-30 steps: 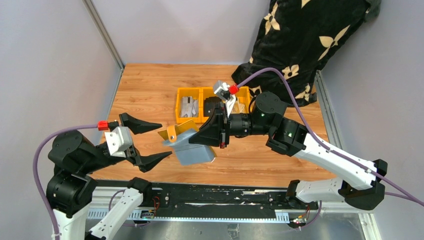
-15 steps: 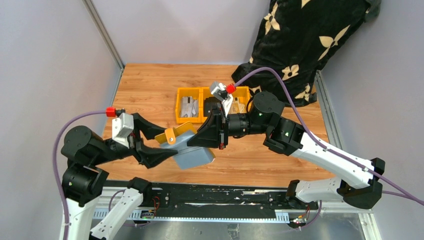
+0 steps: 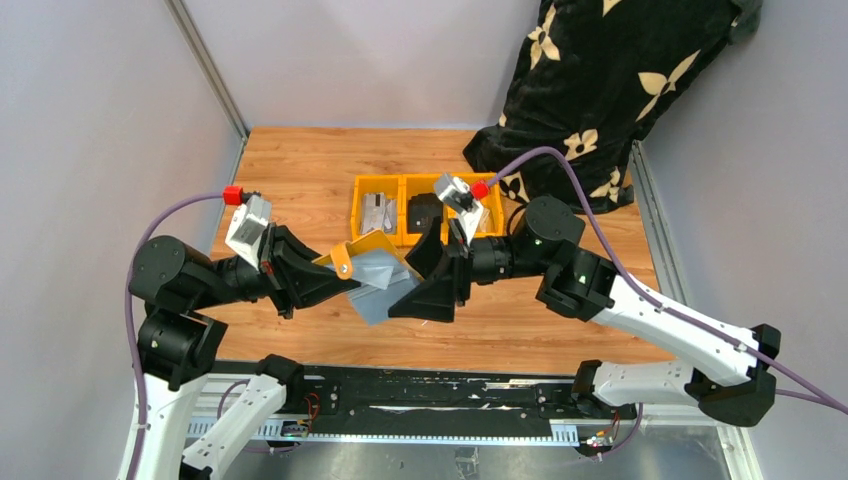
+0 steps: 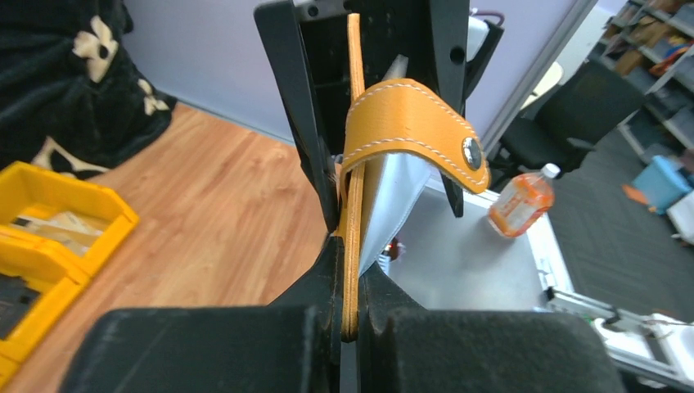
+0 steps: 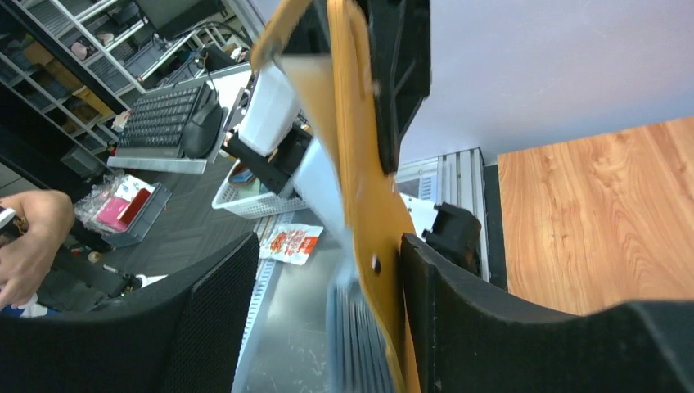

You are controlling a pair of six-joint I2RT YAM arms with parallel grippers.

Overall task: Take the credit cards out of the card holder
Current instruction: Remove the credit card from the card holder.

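Observation:
The mustard-tan card holder (image 3: 362, 255) hangs open above the table between the two arms. My left gripper (image 3: 333, 277) is shut on its tan flap; in the left wrist view the flap's edge (image 4: 352, 246) is pinched between the jaws of the left gripper (image 4: 353, 274), with the snap tab (image 4: 413, 131) curling above. My right gripper (image 3: 432, 281) stands open around the holder's other side. In the right wrist view the right gripper (image 5: 327, 270) is wide apart, and the tan flap (image 5: 360, 188) rests against one finger (image 5: 458, 303). Blurred grey layered edges (image 5: 356, 336) hang beside it; I cannot tell credit cards from pockets.
Orange-yellow bins (image 3: 400, 182) stand at the back centre, one with silvery items (image 3: 378, 212), one with a black wallet (image 3: 424, 209). A black flowered cloth (image 3: 600, 80) drapes over the back right corner. Grey walls close the left and right sides; a metal rail (image 3: 420, 390) runs along the near edge.
My left gripper moved right and shut on the holder's tan flap. My right gripper let go of the holder and opened, drawing back slightly right. The holder now tilts toward the left arm.

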